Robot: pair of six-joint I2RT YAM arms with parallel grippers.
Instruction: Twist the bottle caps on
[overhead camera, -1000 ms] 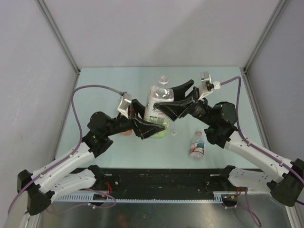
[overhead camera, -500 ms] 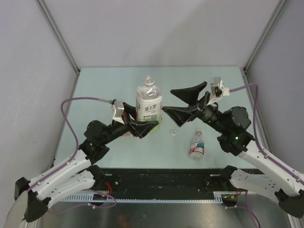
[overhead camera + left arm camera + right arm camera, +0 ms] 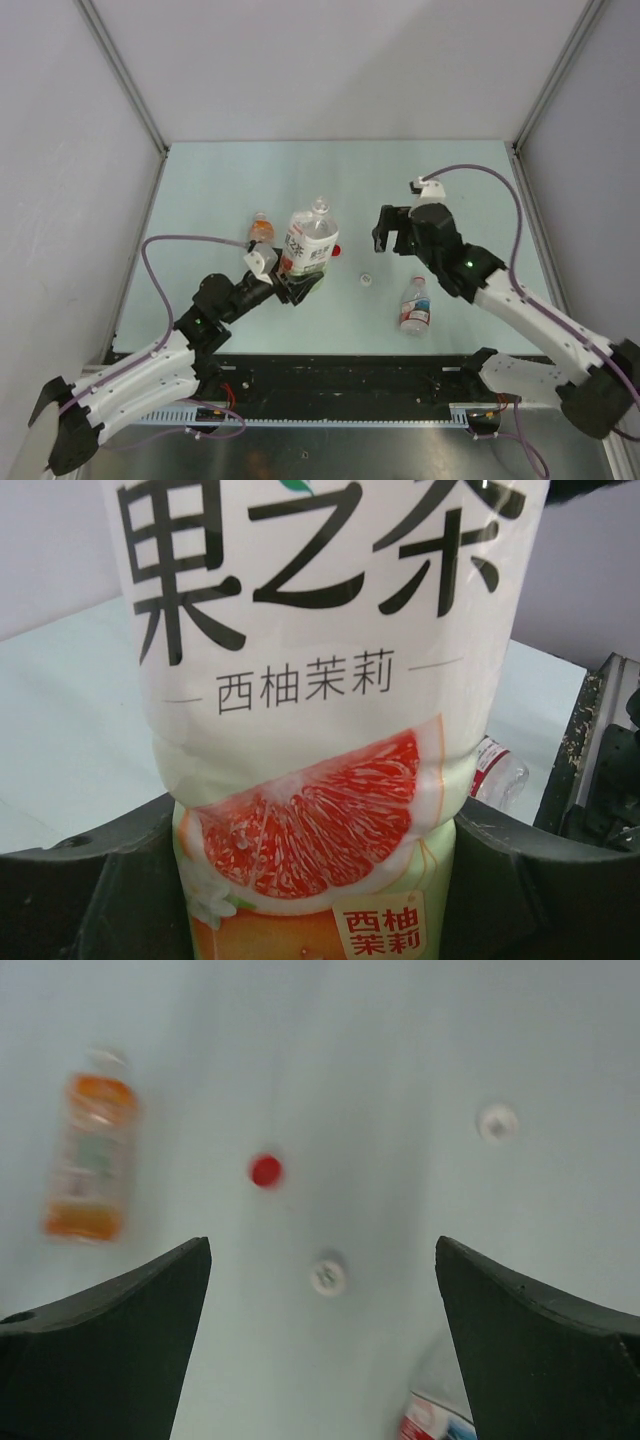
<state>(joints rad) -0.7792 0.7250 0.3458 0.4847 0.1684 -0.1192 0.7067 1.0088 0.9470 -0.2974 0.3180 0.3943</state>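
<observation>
My left gripper [image 3: 300, 284] is shut on the lower body of the bottle with the white label and dark print [image 3: 309, 243], holding it upright above the table. In the left wrist view that bottle [image 3: 320, 680] fills the frame between the black fingers [image 3: 80, 890]. My right gripper [image 3: 390, 234] hangs open and empty over the table, pointing down. Below it lie a white cap [image 3: 328, 1276], a red cap [image 3: 265, 1170] and a second white cap [image 3: 497, 1122]. The orange bottle [image 3: 261, 228] lies on its side at the left. The red-and-white label bottle [image 3: 414, 305] lies at the right.
Grey walls close in the pale green table [image 3: 220, 180] on the left, back and right. A black rail [image 3: 340, 375] with both arm bases runs along the near edge. Purple cables loop over both arms.
My right gripper has opened wide, left the held bottle's top and swung right and down over the caps. My left arm has moved down with the bottle.
</observation>
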